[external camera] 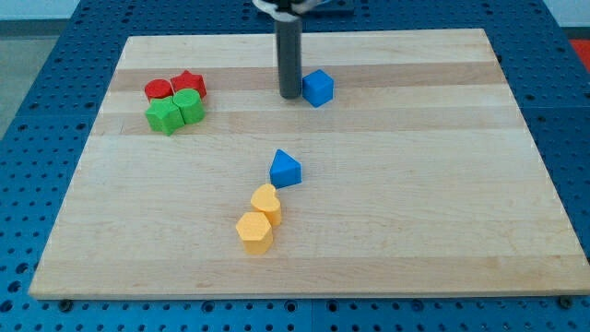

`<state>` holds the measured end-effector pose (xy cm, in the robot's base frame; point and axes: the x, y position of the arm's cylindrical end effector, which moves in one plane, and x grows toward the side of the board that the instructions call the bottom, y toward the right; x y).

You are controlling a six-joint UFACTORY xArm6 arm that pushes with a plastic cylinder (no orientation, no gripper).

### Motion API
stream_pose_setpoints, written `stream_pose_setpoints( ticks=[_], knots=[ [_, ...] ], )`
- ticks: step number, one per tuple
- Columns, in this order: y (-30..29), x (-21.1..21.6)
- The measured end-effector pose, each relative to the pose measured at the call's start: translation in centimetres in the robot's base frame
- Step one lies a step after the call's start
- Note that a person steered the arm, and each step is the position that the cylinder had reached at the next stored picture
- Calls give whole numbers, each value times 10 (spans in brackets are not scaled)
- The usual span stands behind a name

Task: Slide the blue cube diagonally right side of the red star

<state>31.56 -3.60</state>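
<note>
The blue cube (pixel 318 88) sits near the view's top centre of the wooden board (pixel 415 184). My tip (pixel 289 95) is right beside the cube's left side, about touching it. The red star (pixel 190 83) lies at the view's upper left, in a tight cluster with a red cylinder (pixel 159 89) to its left, a green star (pixel 165 116) and a green cylinder (pixel 190 106) below. The blue cube is well to the right of the red star, at about the same height in the view.
A blue triangular block (pixel 286 169) lies near the board's centre. Below it are a yellow heart-shaped block (pixel 266 203) and a yellow hexagonal block (pixel 253 232), touching. The board rests on a blue perforated table (pixel 37 55).
</note>
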Motion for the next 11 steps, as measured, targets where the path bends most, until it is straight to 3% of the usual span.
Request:
stream_pose_setpoints(
  ticks=[1, 2, 3, 4, 5, 6, 7, 8, 9, 11],
  knots=[
    [-4, 14],
    [-2, 59],
    [30, 75],
    [47, 29],
    [27, -26],
    [20, -25],
    [49, -2],
    [98, -13],
    [79, -62],
    [-76, -82]
  ],
)
